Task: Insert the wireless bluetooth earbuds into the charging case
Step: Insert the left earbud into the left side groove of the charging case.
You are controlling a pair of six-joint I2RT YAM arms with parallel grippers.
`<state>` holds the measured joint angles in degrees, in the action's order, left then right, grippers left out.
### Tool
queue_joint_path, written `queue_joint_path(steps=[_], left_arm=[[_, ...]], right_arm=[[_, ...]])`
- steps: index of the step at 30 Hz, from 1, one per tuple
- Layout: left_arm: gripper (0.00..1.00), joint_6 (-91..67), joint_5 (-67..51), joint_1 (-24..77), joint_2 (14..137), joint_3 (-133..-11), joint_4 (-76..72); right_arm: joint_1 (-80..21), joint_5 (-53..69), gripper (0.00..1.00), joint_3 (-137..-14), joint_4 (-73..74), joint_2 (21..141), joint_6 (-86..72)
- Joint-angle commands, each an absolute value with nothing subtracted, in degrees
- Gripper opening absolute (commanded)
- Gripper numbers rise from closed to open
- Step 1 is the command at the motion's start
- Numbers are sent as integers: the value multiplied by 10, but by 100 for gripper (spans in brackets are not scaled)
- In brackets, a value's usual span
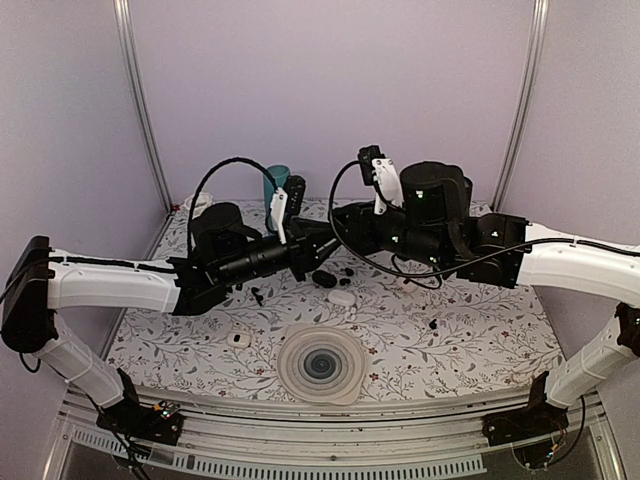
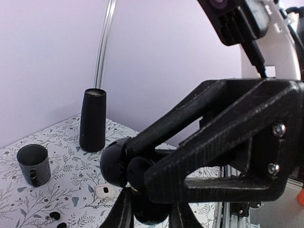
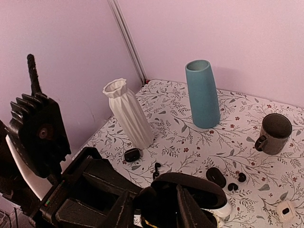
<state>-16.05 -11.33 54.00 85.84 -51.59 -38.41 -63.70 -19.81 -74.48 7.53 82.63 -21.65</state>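
Lilac panels are set around a white surface (image 1: 480, 340) printed with leafy sprigs, and a teal vase (image 3: 203, 95), a ribbed white vase (image 3: 128, 114) and a dark mug (image 3: 273, 133) are stood toward its back. Above the middle of it, the two arms are brought tip to tip. The left end effector (image 2: 145, 204) is clamped narrow on a black charging case (image 2: 116, 164), which is held clear of the surface. The right end effector (image 3: 156, 202) is brought up against the same case. Its fingers are seen a little parted, but their tips are hidden by the case, so it cannot be told whether anything is pinched between them.

A pair of loose black earbuds (image 3: 232, 186) is seen on the surface just beside a second black case (image 3: 216, 175). A stemmed earbud (image 3: 156, 170) is seen near a small black case (image 3: 132, 154) at the foot of the white vase.

Each earbud is judged to be very light, rigid and glossy, so it could easily be flicked aside or squeezed out of a pinch. Hold is best taken across the rounded body, with the stem left free to enter the socket. The long axis of the stemmed earbud is seen to run along its stem, roughly toward the white vase; whether it is lying flat or propped up cannot be told. The pair is too small for any direction to be read.
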Motion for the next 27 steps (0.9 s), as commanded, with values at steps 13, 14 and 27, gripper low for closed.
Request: queue_joint_path(steps=[13, 14, 27], left_arm=[[0, -144, -120, 537, 834, -513, -404], [0, -144, -121, 537, 833, -512, -403], [0, -137, -130, 537, 838, -520, -380]], right_arm=[[-626, -200, 61, -746, 122, 773, -226], [-621, -195, 65, -747, 126, 771, -229], [-588, -162, 84, -808, 203, 789, -230]])
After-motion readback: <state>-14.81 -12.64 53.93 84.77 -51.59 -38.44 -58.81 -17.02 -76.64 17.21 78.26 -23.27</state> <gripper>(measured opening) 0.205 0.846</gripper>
